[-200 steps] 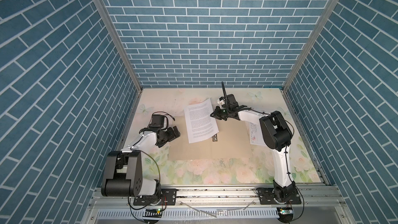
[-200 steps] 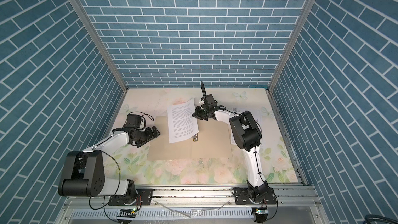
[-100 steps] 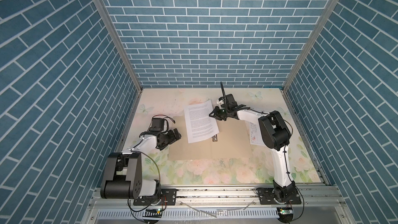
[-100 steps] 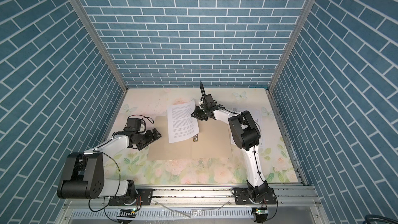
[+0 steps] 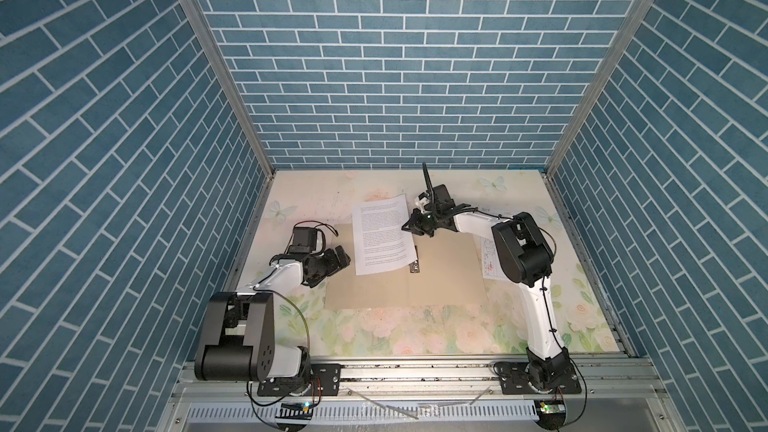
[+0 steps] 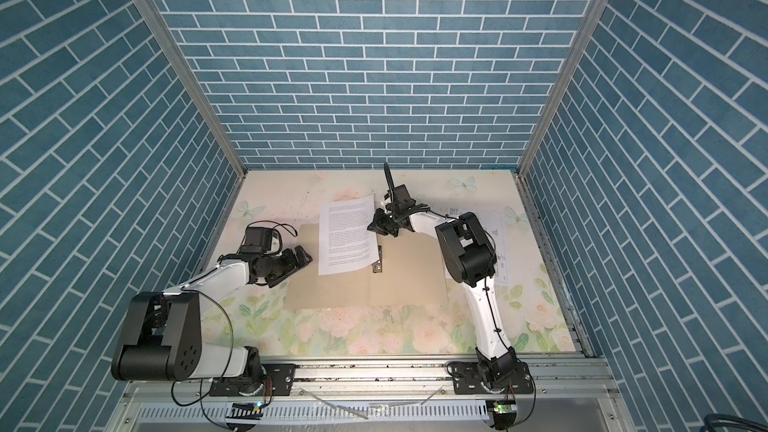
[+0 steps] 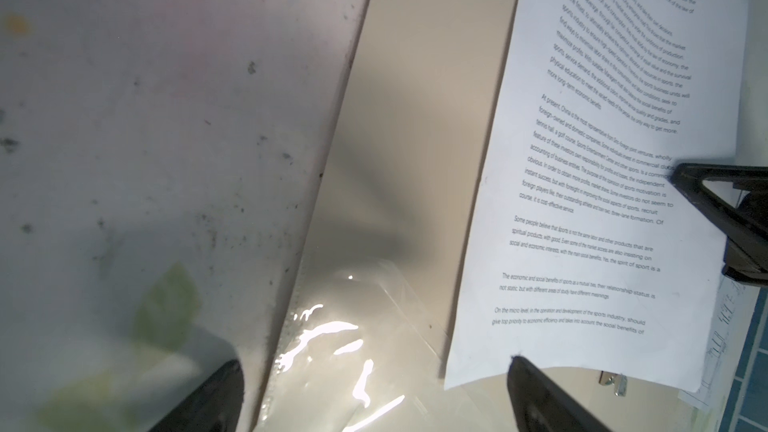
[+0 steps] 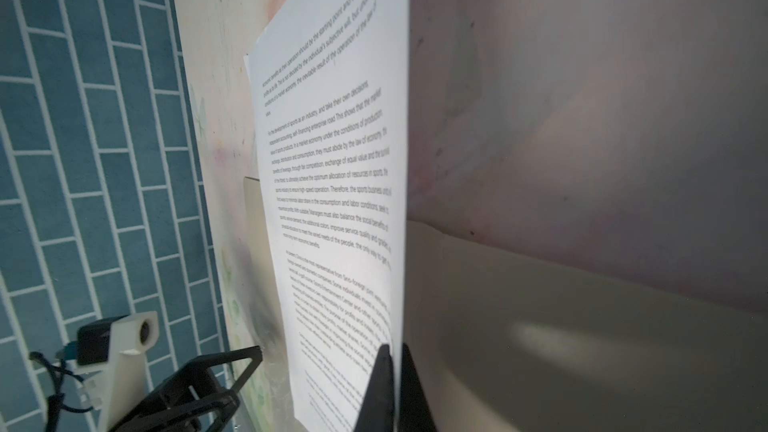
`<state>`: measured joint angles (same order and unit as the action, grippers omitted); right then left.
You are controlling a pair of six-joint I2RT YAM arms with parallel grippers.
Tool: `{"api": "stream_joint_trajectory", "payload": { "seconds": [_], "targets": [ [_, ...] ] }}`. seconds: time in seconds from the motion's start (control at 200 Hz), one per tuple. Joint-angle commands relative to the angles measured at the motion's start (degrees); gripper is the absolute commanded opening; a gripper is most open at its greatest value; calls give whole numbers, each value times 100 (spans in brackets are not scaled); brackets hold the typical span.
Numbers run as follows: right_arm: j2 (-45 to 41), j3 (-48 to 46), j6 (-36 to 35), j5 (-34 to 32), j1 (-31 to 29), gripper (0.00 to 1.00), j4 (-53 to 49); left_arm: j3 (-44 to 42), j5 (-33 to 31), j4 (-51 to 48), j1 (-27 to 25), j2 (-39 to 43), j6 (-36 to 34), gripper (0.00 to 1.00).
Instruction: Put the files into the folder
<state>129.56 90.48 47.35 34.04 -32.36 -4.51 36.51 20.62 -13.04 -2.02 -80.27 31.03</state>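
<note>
We see the folder (image 5: pixel 409 284) lying open and flat on the floral table (image 5: pixel 415 334), near the middle of both top views, its small metal clip (image 5: pixel 414 268) at the spine. A clear plastic sleeve (image 7: pixel 345 351) lies on its left half, visible in the left wrist view.

Text sheet (image 5: pixel 382 238): in both top views it sits at roughly 11 o'clock from the folder's centre, lower part over the folder's left half, far end sticking out past the folder's far edge onto the table. Its lower right corner reaches just beside the clip.

Right gripper (image 5: pixel 409 227): jaws clenched on the text sheet's right edge, about mid-length. The right wrist view shows both fingers (image 8: pixel 380 384) pinched with the paper edge between them. Whether that edge is lifted off the folder we cannot tell.

Drawing sheet (image 6: pixel 496 243): flat on the table at 3 o'clock from the folder, mostly hidden behind the right arm in both top views. We cannot tell whether its edge touches the folder.

Left gripper (image 5: pixel 338 257): jaws released wide, holding nothing, at 9 o'clock from the text sheet, over the folder's left edge. In the left wrist view one fingertip (image 7: pixel 540 392) lies near the sheet's near corner, the other over the table; contact with either we cannot tell.
</note>
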Motion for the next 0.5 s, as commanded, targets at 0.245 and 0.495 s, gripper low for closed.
{"api": "stream_joint_trajectory", "payload": {
  "seconds": [0.245, 0.495],
  "targets": [
    [-351, -33, -304, -10, -77, 1, 879, -211, 53, -190, 210, 114, 85, 100],
    [-1050, -297, -1304, -246, -210, 0, 1204, -291, 332, -156, 492, 158, 149, 100]
  ]
}}
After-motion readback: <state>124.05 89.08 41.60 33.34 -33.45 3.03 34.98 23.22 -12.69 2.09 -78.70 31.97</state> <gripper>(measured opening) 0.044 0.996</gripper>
